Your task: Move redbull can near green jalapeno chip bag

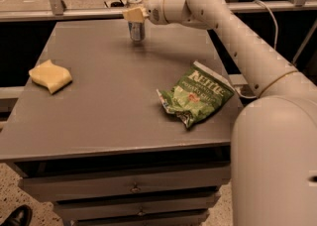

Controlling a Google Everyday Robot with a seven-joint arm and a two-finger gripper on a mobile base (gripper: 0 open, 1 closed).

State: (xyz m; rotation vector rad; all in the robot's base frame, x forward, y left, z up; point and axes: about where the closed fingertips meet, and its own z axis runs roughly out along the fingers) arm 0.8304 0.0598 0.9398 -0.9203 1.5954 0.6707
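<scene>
The redbull can [136,31] stands upright near the far edge of the grey table [114,101], a slim silver-grey can with bluish patches. My gripper [133,13] reaches in from the right and is shut on the can's upper part, with a pale fingertip [132,15] across its front. The green jalapeno chip bag [195,93], crumpled with white "Kettle" lettering, lies flat near the table's right edge, well in front of and to the right of the can.
A pale yellow sponge-like lump [50,75] lies at the table's left side. My white arm [257,71] runs along the table's right side, to the right of the bag. A metal rail [59,14] runs behind the table. Drawers sit below its front edge.
</scene>
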